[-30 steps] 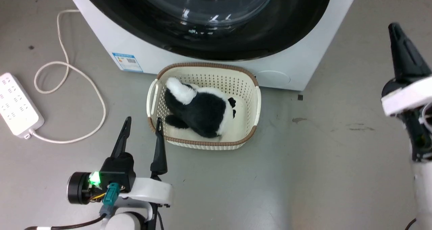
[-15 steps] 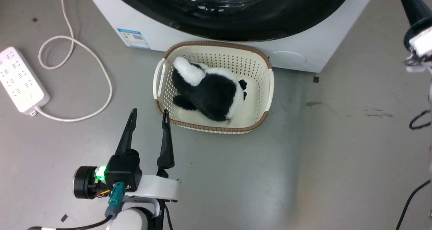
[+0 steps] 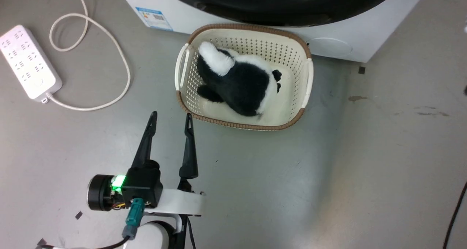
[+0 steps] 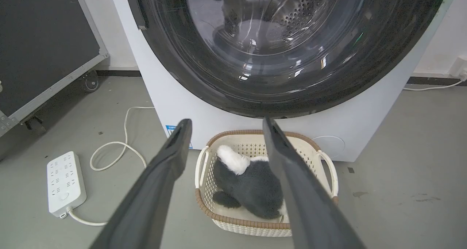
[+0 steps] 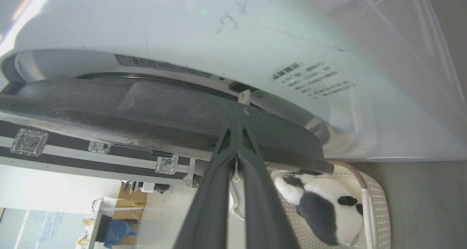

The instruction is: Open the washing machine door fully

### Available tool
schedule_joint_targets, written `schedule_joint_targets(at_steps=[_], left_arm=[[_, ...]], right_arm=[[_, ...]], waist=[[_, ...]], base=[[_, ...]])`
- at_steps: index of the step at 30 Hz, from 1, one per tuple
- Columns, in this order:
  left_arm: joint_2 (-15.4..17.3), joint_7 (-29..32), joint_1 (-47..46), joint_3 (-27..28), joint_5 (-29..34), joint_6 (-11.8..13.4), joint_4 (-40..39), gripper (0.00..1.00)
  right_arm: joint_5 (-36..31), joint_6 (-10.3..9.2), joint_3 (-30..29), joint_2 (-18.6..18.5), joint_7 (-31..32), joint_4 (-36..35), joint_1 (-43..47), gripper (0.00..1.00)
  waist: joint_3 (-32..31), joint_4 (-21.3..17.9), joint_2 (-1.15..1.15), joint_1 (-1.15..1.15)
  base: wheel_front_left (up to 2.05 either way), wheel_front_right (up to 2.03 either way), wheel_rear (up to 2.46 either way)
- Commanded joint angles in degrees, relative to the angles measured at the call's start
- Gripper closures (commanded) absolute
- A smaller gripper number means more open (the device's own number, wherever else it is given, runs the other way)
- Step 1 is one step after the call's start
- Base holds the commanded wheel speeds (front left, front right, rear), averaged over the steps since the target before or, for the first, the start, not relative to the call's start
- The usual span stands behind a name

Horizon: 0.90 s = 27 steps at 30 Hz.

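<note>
My right claw [image 5: 238, 124], closed, points its tips at the door [image 5: 146, 114] rim just ahead; my left claw [image 3: 170, 115] hangs open, farther off

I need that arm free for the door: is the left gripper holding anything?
No, the left gripper is open, its two fingers spread apart with nothing between them.

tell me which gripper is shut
The right gripper, its two fingers pressed together at the black rim of the washing machine door. The left gripper has its fingers spread wide apart, near the basket.
</note>
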Motion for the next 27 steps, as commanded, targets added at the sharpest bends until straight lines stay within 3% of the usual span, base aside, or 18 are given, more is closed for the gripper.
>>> schedule_joint_targets(at_steps=[1,17,21,27], left_arm=[[0.08,-0.79,-0.92,-0.66,-0.25,0.72,-0.31,0.00],[0.09,-2.83,-3.38,-3.08,-0.68,2.72,-0.66,0.00],[0.09,-3.25,-3.76,-3.43,-0.85,3.25,-0.76,0.00],[0.09,-3.25,-3.21,-2.74,-0.83,3.17,-0.50,0.00]], right_arm=[[1.97,-0.02,-0.92,-1.53,1.47,3.24,-4.13,1.00],[10.92,-0.03,-3.44,-5.07,15.76,22.96,-23.19,1.00],[12.54,-0.03,-3.40,-5.39,19.10,25.66,-24.25,1.00],[12.03,-0.03,-2.46,-4.14,21.42,24.32,-18.36,1.00]], waist=[[0.84,0.61,0.00,0.00],[5.52,3.21,0.00,0.00],[5.59,3.70,0.00,0.00],[2.74,3.15,0.00,0.00]], base=[[0.00,0.00,0.00],[0.00,0.00,0.00],[0.00,0.00,0.00],[0.00,0.00,0.00]])
